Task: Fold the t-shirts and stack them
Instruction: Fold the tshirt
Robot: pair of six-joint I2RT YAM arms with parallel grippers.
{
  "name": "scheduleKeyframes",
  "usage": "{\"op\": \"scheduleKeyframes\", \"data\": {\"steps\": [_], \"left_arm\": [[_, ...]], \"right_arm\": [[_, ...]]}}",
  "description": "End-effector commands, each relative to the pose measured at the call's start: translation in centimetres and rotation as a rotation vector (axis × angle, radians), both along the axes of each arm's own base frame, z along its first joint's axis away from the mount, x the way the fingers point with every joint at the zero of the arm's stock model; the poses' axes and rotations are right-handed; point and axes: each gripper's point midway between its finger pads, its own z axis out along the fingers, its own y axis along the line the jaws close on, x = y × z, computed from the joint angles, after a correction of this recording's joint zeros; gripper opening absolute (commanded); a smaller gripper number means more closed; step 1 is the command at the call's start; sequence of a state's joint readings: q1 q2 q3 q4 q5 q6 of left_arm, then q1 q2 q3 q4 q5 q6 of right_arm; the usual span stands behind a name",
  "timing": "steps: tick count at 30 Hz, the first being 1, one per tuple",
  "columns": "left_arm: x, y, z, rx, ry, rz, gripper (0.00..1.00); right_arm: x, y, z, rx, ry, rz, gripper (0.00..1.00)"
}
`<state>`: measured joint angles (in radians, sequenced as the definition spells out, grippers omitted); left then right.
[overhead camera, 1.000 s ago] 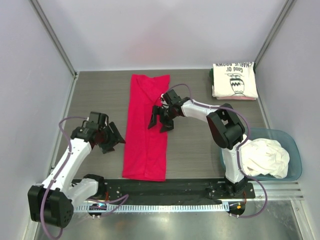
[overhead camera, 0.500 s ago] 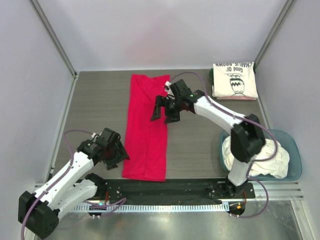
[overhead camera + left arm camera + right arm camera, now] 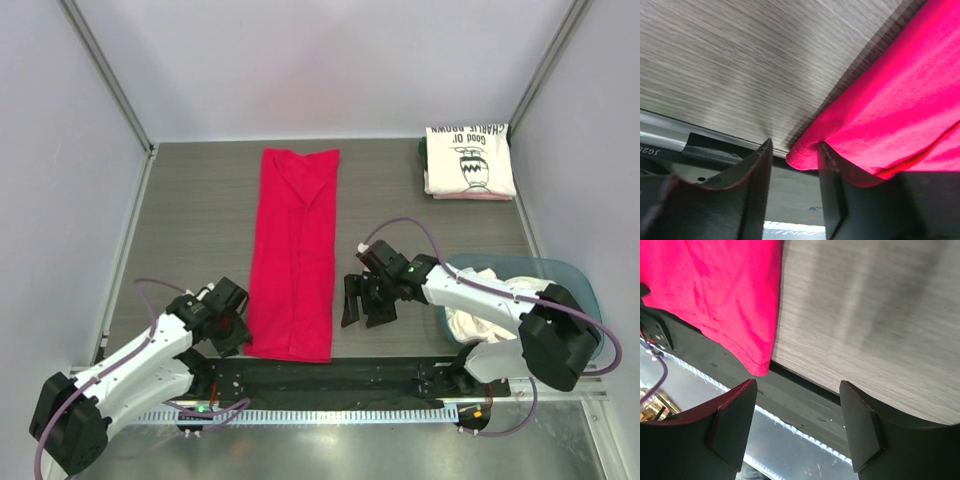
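Grey wood-grain table (image 3: 200, 210) filled the enclosure, and the red t-shirt (image 3: 295, 250) lay on it as a long narrow strip, sides already folded in, running from the far middle down to the near edge. At the left, the left gripper (image 3: 232, 330) had come down from beside the shirt's long left edge to its near-left hem corner. The wrist view showed its jaws apart but narrowing, with that corner lying between them and not yet pinched. Right of the strip, the right gripper (image 3: 365, 305) had swung back from over the upper shirt to a spot near the near-right corner, jaws wide and empty, the cloth just beside one finger (image 3: 732, 425). Both arms dropping to the hem suggested the lengthwise fold was about to start, bringing hem toward collar. Farther right, the cream printed t-shirt (image 3: 470, 160) sat folded in the far corner, and white t-shirts (image 3: 470, 325) waited in the blue tub (image 3: 590, 320).
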<state>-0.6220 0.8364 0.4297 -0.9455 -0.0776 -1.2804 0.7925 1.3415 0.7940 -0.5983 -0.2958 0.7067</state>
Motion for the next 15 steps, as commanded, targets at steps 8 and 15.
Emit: {"op": "scheduleKeyframes", "data": {"steps": [8,15], "left_arm": [[0.3,0.0,-0.6,-0.026,-0.046,0.044,0.23],[0.2,0.2,-1.0,-0.025,-0.049,0.047,0.17]], "right_arm": [[-3.2,6.0,-2.1,0.113,-0.002,-0.008,0.68],[-4.6,7.8,-3.6,0.098,0.012,0.008,0.65]]}}
